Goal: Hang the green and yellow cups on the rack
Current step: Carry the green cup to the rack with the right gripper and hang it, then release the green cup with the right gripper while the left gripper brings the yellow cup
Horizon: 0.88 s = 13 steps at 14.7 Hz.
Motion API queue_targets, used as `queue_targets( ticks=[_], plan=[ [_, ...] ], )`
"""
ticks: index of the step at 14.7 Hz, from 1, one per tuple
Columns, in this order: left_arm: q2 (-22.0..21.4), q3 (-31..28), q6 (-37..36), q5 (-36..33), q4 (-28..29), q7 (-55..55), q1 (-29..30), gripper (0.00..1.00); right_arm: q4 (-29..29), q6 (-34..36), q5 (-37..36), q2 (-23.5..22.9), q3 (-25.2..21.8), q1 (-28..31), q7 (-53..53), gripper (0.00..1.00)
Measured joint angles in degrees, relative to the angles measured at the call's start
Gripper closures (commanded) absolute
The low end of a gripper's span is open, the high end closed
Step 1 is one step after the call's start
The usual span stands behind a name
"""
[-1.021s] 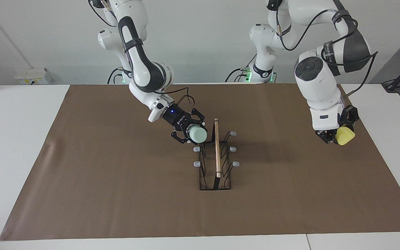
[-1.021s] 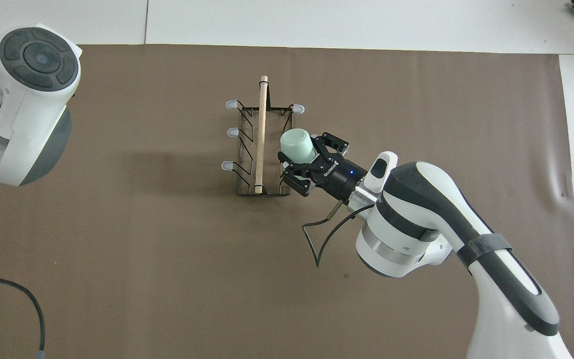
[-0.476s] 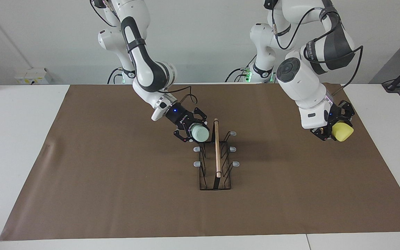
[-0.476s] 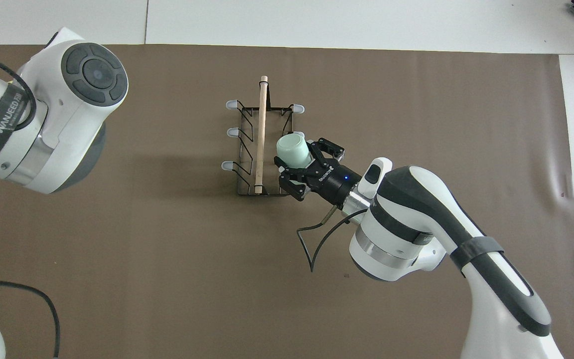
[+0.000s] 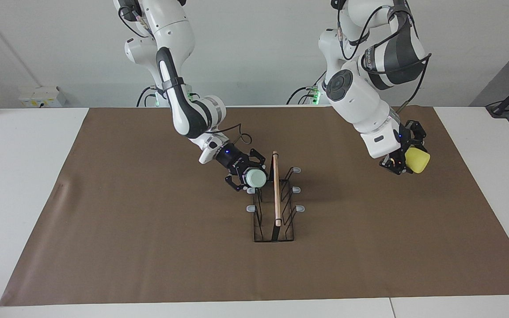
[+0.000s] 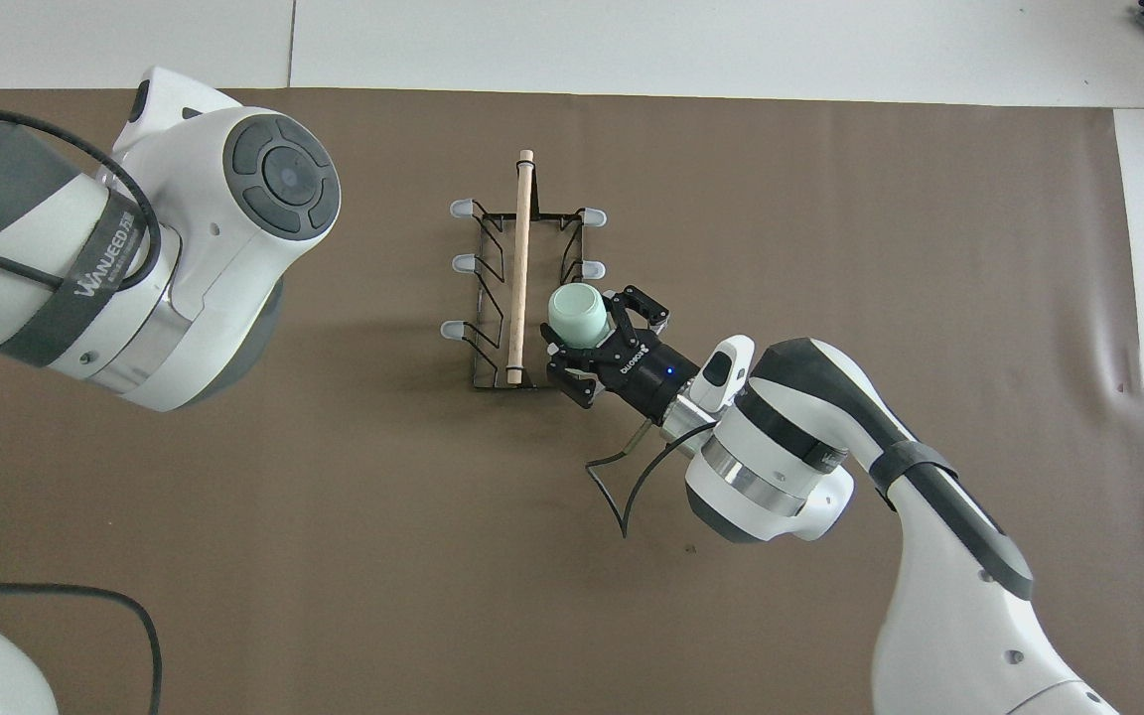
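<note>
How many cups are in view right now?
2. The green cup is in the right end effector at the rack; the yellow cup is in the raised left end effector.

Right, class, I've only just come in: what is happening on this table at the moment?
Two robot arms each hold a cup. The right gripper has the green cup at the rack, beside the prongs on the right arm's side; no cup hangs there yet. The left gripper holds the yellow cup in the air over the brown mat, apart from the rack.
</note>
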<state>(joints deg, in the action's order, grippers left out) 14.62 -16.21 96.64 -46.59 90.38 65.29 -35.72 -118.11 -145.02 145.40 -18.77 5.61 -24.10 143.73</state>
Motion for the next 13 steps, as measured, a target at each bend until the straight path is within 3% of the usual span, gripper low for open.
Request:
queue_targets(
  ticks=[1, 7, 10, 13],
  plan=[
    [-0.1, 0.0, -0.8, -0.1, 0.0, 2.2, -0.6, 1.0, 0.0, -0.7, 0.0, 0.0, 0.1, -0.1, 0.0, 0.01],
    [-0.4, 0.0, -5.9, -1.9, 0.0, 12.5, -7.1, 1.0, 0.4, -9.3, -0.7, -1.7, 0.2, -0.3, 0.1, 0.0],
    [-0.5, 0.1, -5.9, -2.8, 0.2, 17.9, -9.7, 1.0, 2.2, -18.1, -3.4, -0.7, 1.6, -0.7, 0.2, 0.0],
    [-0.6, 0.2, -4.2, -3.3, 1.0, 26.3, -11.4, 1.0, 2.5, -20.6, -3.9, -0.3, 1.8, -0.9, 0.2, 0.0]
  ],
)
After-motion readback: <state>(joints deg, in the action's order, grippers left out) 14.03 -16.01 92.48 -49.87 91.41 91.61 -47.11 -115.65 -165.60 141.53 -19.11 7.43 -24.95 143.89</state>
